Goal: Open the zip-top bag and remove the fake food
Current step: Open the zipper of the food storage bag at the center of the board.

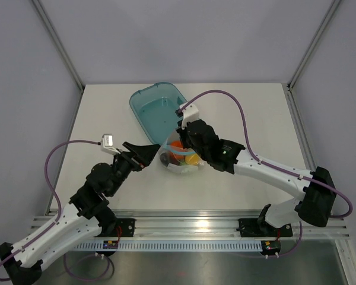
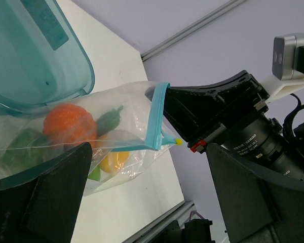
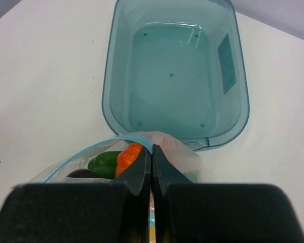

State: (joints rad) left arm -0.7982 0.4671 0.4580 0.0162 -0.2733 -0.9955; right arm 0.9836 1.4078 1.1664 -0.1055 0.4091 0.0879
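The clear zip-top bag [image 1: 179, 160] hangs just above the table, in front of the tub. My right gripper [image 3: 152, 161] is shut on the rim of the bag, at its light blue zip strip [image 2: 157, 117]. The strip curves away to the left, so the mouth gapes. Fake food shows through the plastic: an orange piece [image 2: 66, 124], a green pepper [image 3: 104, 162], a purple eggplant [image 3: 81, 173] and a yellow lemon [image 2: 114, 159]. My left gripper [image 1: 149, 153] is open just left of the bag. Its fingers [image 2: 40, 202] stand wide apart, with the corner of the bag's zip strip near them.
A rigid translucent teal tub [image 1: 157, 107] lies empty behind the bag, its near rim [image 3: 192, 142] close to the bag's top. The right arm's black wrist [image 2: 228, 121] is directly across from my left gripper. The table's front rail [image 1: 190, 222] runs along the near edge.
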